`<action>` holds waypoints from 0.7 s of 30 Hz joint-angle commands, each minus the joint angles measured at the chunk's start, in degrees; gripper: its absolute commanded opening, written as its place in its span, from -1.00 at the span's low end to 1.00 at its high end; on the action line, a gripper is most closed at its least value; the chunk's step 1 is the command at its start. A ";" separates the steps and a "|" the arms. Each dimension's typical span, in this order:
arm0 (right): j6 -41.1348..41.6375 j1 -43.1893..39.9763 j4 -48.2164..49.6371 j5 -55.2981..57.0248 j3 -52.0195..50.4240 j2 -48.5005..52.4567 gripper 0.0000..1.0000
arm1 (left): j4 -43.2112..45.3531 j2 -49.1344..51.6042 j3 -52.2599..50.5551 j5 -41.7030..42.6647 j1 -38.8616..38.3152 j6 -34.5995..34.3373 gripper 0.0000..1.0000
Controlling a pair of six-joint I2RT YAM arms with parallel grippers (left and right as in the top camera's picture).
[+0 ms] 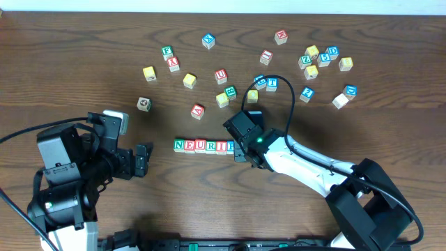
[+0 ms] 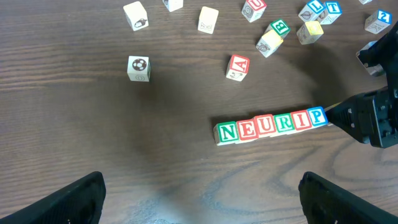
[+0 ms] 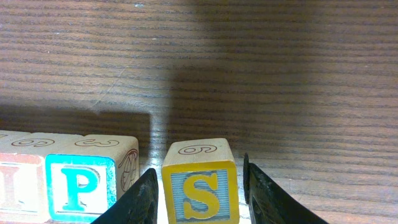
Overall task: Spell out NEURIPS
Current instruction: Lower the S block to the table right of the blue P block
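A row of cubes reading N, E, U, R, I, P (image 1: 203, 146) lies at the table's middle; in the left wrist view the same row (image 2: 270, 124) runs up to the right arm. A yellow S cube (image 3: 200, 190) stands on the wood just right of the blue P cube (image 3: 79, 185), with a small gap between the two. My right gripper (image 3: 199, 186) straddles the S cube, with a sliver of space on each side, so it is open. In the overhead view the right gripper (image 1: 240, 150) hides the S cube. My left gripper (image 1: 143, 159) waits wide open left of the row, holding nothing.
Several loose letter cubes are scattered across the back of the table, among them a red A cube (image 1: 198, 111), a green B cube (image 1: 230, 91) and a picture cube (image 1: 143, 104). The right arm's black cable (image 1: 286, 97) loops over the nearer ones.
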 commanded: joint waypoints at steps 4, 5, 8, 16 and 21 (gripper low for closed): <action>0.33 0.35 -0.33 1.38 1.77 0.39 -0.22 | 0.17 -0.04 1.09 0.70 0.28 0.96 0.95; 0.09 0.35 -0.39 1.53 2.12 0.24 -0.21 | 0.17 -0.04 1.09 0.70 0.28 0.96 0.95; -0.13 0.35 -1.14 2.27 3.06 -0.44 -0.21 | 0.17 -0.04 1.09 0.70 0.28 0.96 0.95; -0.26 0.35 -5.44 6.69 5.97 -3.56 -0.20 | 0.17 -0.04 1.09 0.70 0.28 0.94 0.95; -0.22 0.33 -7.10 10.27 6.14 -4.81 -0.33 | 0.17 -0.04 1.09 0.70 0.28 0.96 0.95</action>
